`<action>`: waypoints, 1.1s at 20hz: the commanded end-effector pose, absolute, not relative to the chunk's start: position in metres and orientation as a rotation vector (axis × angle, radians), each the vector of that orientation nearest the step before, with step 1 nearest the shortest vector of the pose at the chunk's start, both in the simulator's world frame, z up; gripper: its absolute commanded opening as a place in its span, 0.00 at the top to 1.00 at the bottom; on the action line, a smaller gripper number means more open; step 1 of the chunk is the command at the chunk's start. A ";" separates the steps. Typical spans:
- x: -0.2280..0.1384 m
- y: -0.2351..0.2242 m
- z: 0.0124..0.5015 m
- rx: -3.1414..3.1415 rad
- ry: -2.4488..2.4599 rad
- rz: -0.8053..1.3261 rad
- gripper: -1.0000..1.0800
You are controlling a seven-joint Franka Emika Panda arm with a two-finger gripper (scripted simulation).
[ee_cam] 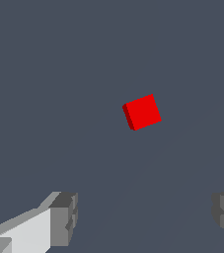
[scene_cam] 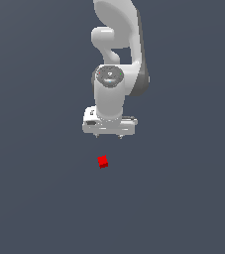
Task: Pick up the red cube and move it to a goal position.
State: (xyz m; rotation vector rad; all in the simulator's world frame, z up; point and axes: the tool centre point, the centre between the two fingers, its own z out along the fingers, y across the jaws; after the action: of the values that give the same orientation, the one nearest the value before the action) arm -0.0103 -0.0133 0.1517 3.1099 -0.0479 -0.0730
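Red cube: tiny, plain, bright red, one side face shaded darker, turned slightly askew to the line between the fingers. Rests alone on the flat grey worktop, untouched. Gripper spread wide, holding nothing; grey fingers well apart. Cube lies out ahead of the fingers, clear of both.
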 end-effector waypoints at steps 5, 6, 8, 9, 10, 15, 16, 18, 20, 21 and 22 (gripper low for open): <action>-0.009 -0.014 0.148 3.111 -0.034 -0.071 0.04; -0.008 -0.015 0.146 3.111 -0.026 -0.070 0.04; -0.007 -0.017 0.141 3.113 -0.005 -0.067 0.04; -0.005 -0.018 0.138 3.114 0.008 -0.066 0.04; -0.004 -0.019 0.134 3.114 0.023 -0.064 0.04; 0.006 -0.026 0.109 3.118 0.124 -0.050 0.04; 0.008 -0.028 0.103 3.119 0.150 -0.046 0.04; 0.014 -0.032 0.090 3.119 0.205 -0.039 0.04; 0.020 -0.035 0.075 3.118 0.264 -0.031 0.04; 0.023 -0.036 0.069 3.117 0.291 -0.027 0.04; 0.026 -0.038 0.062 3.116 0.317 -0.023 0.04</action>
State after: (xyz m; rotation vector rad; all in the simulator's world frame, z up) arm 0.0218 -0.0356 0.0725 3.1175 0.2745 -0.0302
